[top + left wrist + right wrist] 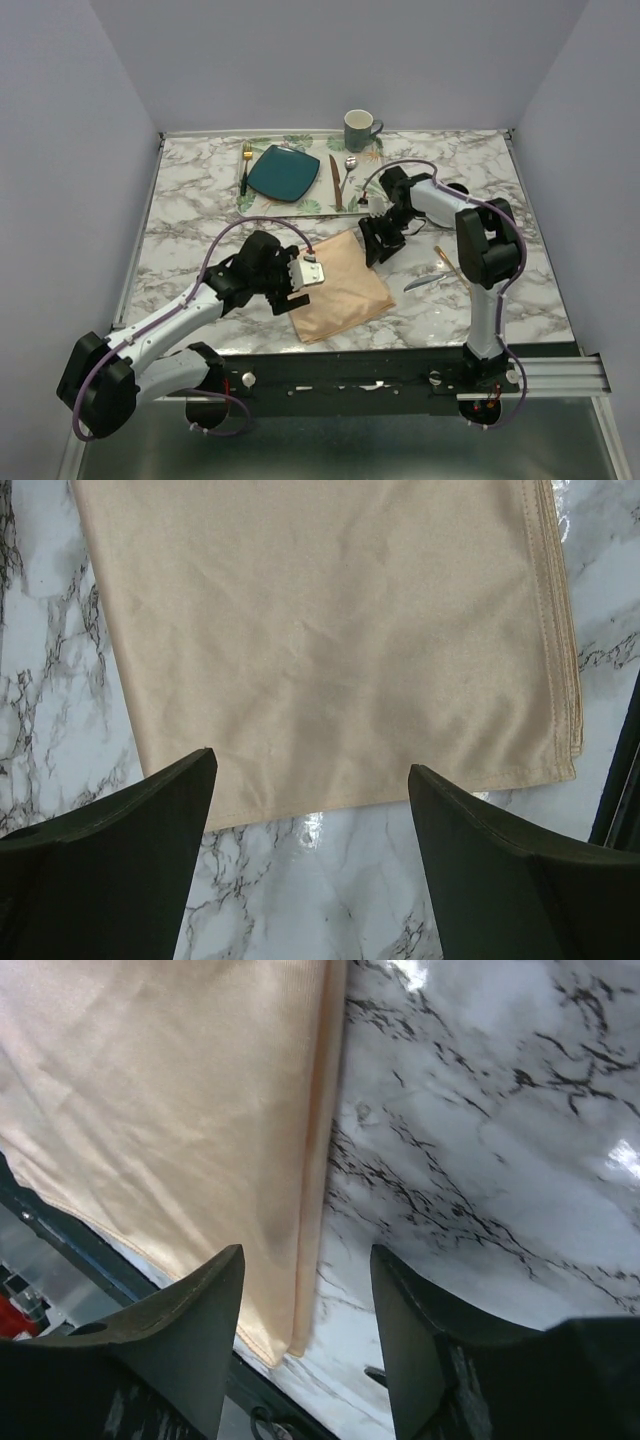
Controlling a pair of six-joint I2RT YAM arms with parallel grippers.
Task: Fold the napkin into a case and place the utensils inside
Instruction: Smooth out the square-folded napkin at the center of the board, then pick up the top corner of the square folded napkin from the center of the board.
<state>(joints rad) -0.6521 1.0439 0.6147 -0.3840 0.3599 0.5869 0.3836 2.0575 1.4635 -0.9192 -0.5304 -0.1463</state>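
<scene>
peach napkin [345, 290] lies folded at the counter's [200, 200] near edge; left tool [310, 770] and right tool [305, 1255] both gape empty over its edges. pinching only one layer could unravel the stacked fold.

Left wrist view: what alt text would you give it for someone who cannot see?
A folded peach-tan napkin lies flat on a white marble table, its layered edges stacked along the right side. The left pincer is open above the napkin's nearest edge, its two dark fingers spread and holding nothing.
</scene>
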